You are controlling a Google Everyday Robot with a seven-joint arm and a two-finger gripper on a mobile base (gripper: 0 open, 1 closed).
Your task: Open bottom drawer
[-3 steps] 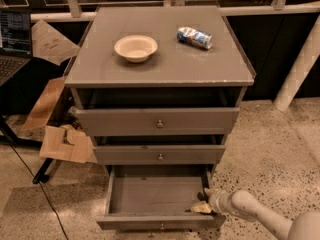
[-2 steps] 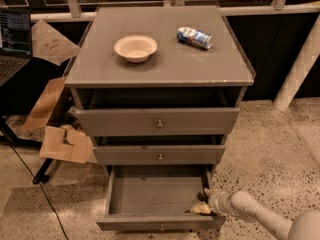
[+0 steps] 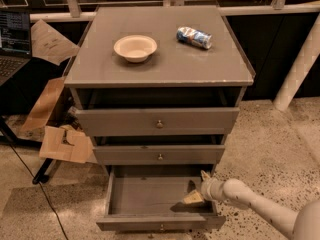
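Observation:
The grey cabinet [image 3: 160, 59] has three drawers. The bottom drawer [image 3: 160, 221] stands pulled far out, its inside bare, with a small round knob [image 3: 161, 228] at the centre of its front. My gripper [image 3: 196, 190] reaches in from the lower right on a white arm [image 3: 250, 201]. It sits inside the drawer at its right side, near the right wall. The middle drawer [image 3: 160, 155] and the top drawer [image 3: 157, 121] stand a little way out.
A cream bowl [image 3: 135, 47] and a crumpled can [image 3: 194, 37] lie on the cabinet top. Cardboard pieces [image 3: 65, 144] and a dark stand leg lie on the floor at the left. A laptop [image 3: 14, 39] is at the far left. A white post [image 3: 300, 66] stands at the right.

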